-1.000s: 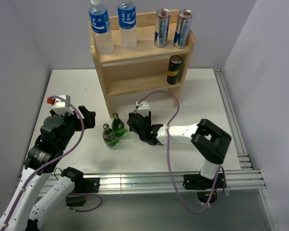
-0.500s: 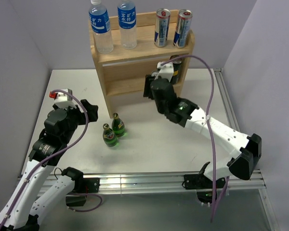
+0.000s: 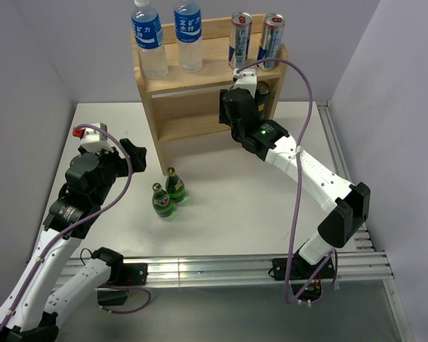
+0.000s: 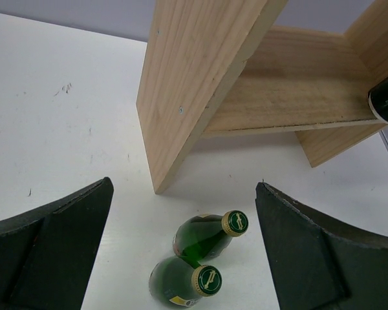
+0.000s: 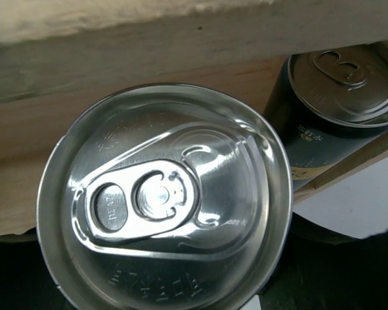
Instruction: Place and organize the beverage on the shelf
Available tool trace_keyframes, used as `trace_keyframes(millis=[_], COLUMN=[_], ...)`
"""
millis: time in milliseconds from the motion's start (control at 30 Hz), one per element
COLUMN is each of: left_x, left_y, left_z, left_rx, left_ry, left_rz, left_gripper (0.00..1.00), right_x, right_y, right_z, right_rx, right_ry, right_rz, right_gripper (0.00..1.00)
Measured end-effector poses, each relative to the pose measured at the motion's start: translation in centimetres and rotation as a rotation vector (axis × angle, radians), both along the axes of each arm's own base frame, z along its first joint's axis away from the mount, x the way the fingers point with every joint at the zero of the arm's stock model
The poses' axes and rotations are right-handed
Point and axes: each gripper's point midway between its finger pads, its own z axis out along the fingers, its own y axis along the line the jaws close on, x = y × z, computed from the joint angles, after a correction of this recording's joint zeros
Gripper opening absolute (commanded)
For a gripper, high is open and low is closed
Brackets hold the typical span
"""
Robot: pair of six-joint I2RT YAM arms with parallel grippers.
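Nearer than a moment ago, the right gripper (image 3: 232,107) holds its can (image 5: 161,194) clamped at the shelf's (image 3: 192,127) lower tier, beside the dark can (image 5: 339,97) (placing step); next, lower and release; the left gripper (image 4: 184,194) hangs spread before the shelf.

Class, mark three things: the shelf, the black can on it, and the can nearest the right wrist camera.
Shelf (image 3: 192,105): top view, panel under the top board.
Black can (image 5: 343,74): right wrist view, its lid.
Near can (image 5: 149,196): right wrist view, its pull tab.
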Motion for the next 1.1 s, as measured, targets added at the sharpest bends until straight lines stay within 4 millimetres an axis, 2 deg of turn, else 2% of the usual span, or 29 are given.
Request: trace_keyframes(millis=[200, 500, 700, 1100], left_x=[-0.2, -0.7, -0.8, -1.1], left_y=[0.1, 0.4, 0.4, 0.6], left_z=[0.1, 0.1, 0.0, -0.2], left_rx=[0.0, 0.019, 0.026, 0.046], left_ry=[-0.004, -0.004, -0.002, 0.002], left_rz=[0.0, -0.004, -0.005, -0.009], left_gripper=[0.99, 0.99, 0.99, 0.99], right_x=[0.5, 0.3, 0.7, 3.0], right_y=[-0.5, -0.8, -0.7, -1.0], right_z=[-1.1, -4.6, -4.2, -4.2], right_rx=[0.011, 0.009, 0.031, 0.03], right_ry=[0.013, 0.063, 0.038, 0.006], right_rz=[-0.024, -0.048, -0.061, -0.152], right_gripper=[0.0, 0.0, 0.0, 0.0])
